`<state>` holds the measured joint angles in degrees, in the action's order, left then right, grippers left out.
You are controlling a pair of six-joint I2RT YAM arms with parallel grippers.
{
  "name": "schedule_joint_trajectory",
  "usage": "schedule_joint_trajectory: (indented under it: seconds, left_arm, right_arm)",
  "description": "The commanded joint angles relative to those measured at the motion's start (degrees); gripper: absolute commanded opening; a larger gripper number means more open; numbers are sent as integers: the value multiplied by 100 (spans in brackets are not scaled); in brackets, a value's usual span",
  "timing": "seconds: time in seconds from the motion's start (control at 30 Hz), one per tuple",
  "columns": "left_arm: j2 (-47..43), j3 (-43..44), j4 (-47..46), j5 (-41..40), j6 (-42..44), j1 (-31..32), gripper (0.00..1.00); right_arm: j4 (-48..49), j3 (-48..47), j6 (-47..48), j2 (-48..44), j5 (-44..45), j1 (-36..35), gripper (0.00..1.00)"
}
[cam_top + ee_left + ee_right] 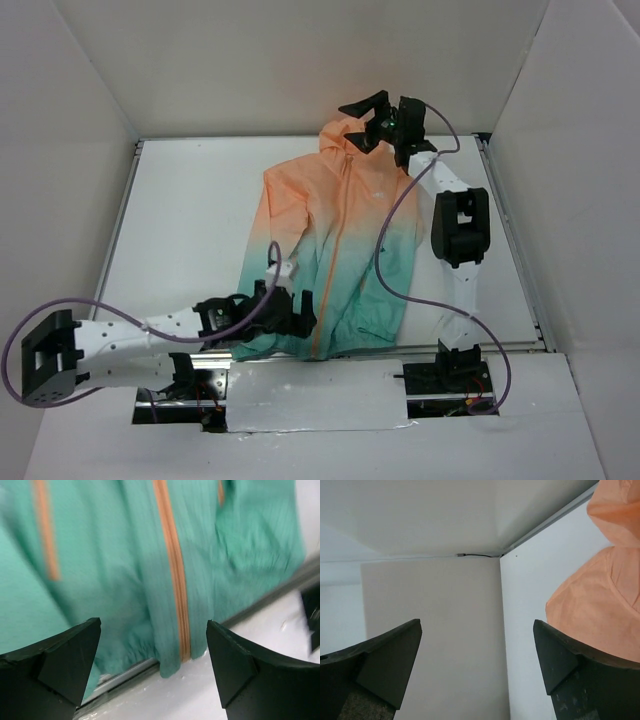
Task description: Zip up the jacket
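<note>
Jacket (300, 225) flat — zipper (335, 250) seemingly closed

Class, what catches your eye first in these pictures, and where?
A jacket lies spread on the white table, peach at the hood fading to teal at the hem, orange zipper down its middle. The left end effector hangs open over the hem; the right end effector is open beside the hood.

left gripper (288, 305) near, right gripper (353, 125) far — both spread
</note>
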<state>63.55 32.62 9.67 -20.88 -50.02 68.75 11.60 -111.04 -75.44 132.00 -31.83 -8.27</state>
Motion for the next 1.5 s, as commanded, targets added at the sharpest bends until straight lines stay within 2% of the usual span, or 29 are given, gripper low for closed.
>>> schedule_joint_trajectory:
  seconds: [0.0,0.07,0.1,0.2,0.3,0.33,0.43,0.47,0.53,0.6,0.63,0.67,0.77,0.97,1.03,1.1,1.13,1.3,1.47]
  left_arm:
    - [-544,743,1314,-934,-358,-640,99]
    - [-642,877,1415,-849,-421,-1177,99]
    - [-668,895,1232,-717,-403,-1754,99]
    - [-467,868,426,197,-62,-2679,99]
    - [182,1316,168,541,132,-3059,100]
    - [376,1482,184,542,150,-3104,99]
    - [956,2334,508,761,221,-3473,99]
    - [975,2467,640,631,238,-3700,99]
    - [949,2887,1121,490,343,-4008,100]
    - [966,3205,1544,454,335,-4754,99]
    - [958,3433,1886,480,265,-5053,99]
    - [931,3505,2028,576,178,-5613,99]
    - [616,3663,2354,498,45,-6415,99]
    - [-333,4287,3127,-705,878,-6761,99]
    - [-799,4305,3190,-1005,1151,-6778,99]
    - [-1211,4305,3478,-1389,1258,-6735,99]
    - [-1335,4244,3550,-1575,1214,-6421,99]
    - [-2046,4121,3988,-1594,1108,-6216,99]
    - [-2583,4007,4210,-1393,1240,-6216,99]
  right_arm:
    - [1,257,740,-1148,254,-43,100]
    - [-385,618,1099,-1413,528,-69,100]
    - [-508,732,1197,-1606,764,-78,100]
    - [-930,1415,1549,-1976,1116,-95,100]
    - [-1395,2022,2092,-2459,1477,-122,100]
    - [-1841,2130,2208,-2573,1853,-148,100]
    - [-2670,2525,2919,-3126,2357,-262,100]
    - [-2784,2735,3504,-3276,2392,-315,100]
    - [-3136,2973,4017,-3801,2593,-438,100]
    - [-3530,3351,4317,-4268,2953,-473,100]
    - [-3611,3509,4371,-4836,3146,-482,100]
    - [-3699,3806,4415,-5155,3174,-482,100]
    - [-3988,4212,4485,-6351,3349,-473,100]
    - [-5419,4073,4731,-8189,4236,-517,100]
    - [-5501,4326,4583,-9023,4929,-1093,100]
    - [-5615,4407,4591,-9777,4862,-1159,100]
    - [-5729,4398,4547,-9964,4906,-1159,100]
    - [-6651,4179,4722,-11001,5511,-1150,100]
    - [-7135,4126,4916,-11407,5829,-1159,100]
